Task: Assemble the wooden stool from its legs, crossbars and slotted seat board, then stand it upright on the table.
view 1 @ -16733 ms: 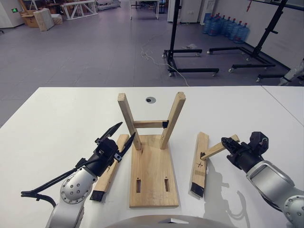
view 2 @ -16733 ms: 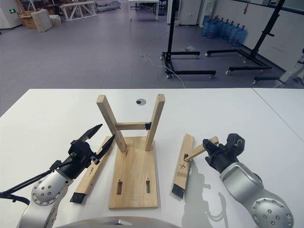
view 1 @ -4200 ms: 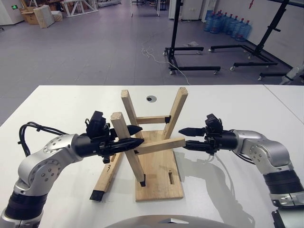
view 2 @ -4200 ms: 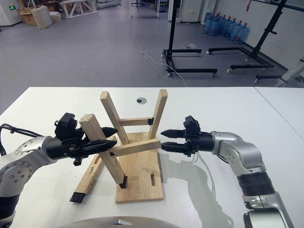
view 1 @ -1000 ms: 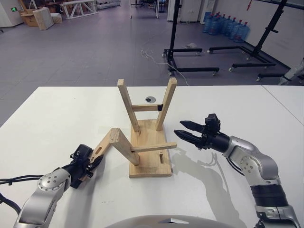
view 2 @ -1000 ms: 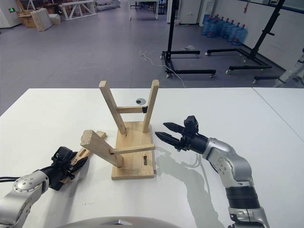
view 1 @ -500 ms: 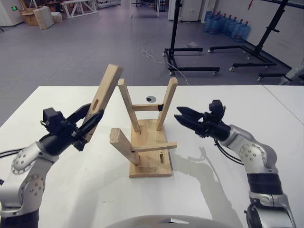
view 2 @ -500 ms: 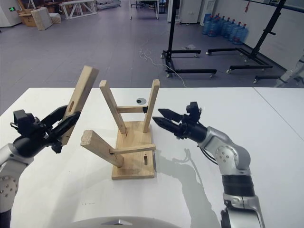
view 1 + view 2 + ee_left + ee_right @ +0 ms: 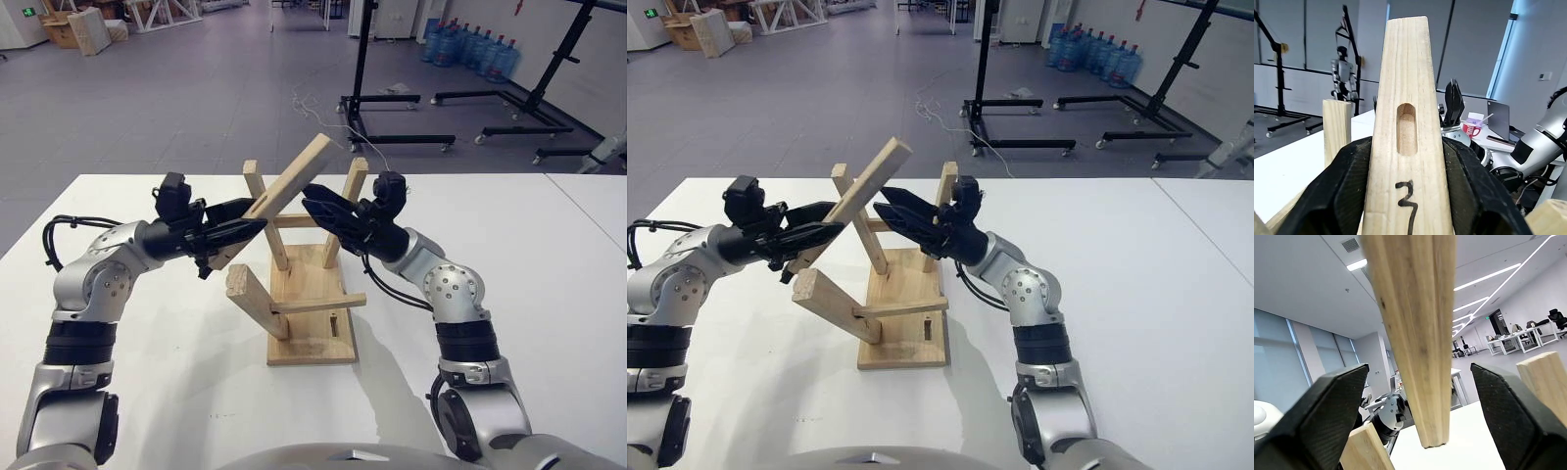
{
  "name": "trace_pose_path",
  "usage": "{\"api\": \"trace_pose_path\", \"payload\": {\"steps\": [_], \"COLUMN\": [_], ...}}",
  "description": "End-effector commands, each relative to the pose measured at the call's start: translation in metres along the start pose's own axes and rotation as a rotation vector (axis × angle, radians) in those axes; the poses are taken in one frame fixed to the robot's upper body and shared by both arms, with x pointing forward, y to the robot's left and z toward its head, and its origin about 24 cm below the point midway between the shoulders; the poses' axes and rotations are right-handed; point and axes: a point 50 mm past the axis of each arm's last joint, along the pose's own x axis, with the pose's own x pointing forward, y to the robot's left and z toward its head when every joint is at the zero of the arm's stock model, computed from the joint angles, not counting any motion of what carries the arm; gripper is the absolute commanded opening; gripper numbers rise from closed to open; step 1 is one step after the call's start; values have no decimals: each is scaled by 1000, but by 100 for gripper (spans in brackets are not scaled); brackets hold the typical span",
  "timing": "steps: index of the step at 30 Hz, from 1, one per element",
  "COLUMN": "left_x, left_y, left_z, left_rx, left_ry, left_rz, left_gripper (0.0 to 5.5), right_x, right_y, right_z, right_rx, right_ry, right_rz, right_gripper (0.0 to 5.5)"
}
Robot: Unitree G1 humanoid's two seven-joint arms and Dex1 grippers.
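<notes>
The slotted seat board (image 9: 312, 338) lies flat on the white table (image 9: 147, 392). Two legs (image 9: 263, 211) joined by a crossbar stand in its far end. A third leg (image 9: 251, 300) leans tilted at the near left, its crossbar (image 9: 321, 305) resting over the board. My left gripper (image 9: 253, 213) is shut on a loose leg (image 9: 294, 176) marked 3, held slanting up over the stool; its slot (image 9: 1406, 128) faces the left wrist view. My right gripper (image 9: 306, 196) is open, its fingertips just short of that leg (image 9: 1415, 333), not touching it.
Bare table stretches to the left, right and front of the board. Black wheeled racks (image 9: 392, 98) and water bottles (image 9: 470, 49) stand on the floor beyond the table's far edge.
My left gripper has swung the loose leg rightward and tilted it over the stool. My right gripper has moved left until its open fingertips are just short of that leg.
</notes>
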Motion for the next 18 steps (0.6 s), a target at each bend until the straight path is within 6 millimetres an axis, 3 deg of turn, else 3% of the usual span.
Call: {"api": "trace_pose_path", "payload": {"steps": [1,3,13,18], "left_x": [7,10,16,14], "left_y": [1,1,1,0], "left_z": [-1,-2,-3,1], "left_rx": [-7,-13,-26,-37], "left_ry": [30,34,4,-28], "left_rz": [-39,-44,-63,-68], "left_gripper": [206,206,206,206], "right_x": [12,17,18,18], "right_y": [3,3,-2,-4], "right_z": [7,6,-4,-2], "right_rx": [-31,-42,-79,-92], "right_ry": [-16,-18,-8,-16], "right_rz": [34,33,10,7], "right_gripper": [383,383,210,208]}}
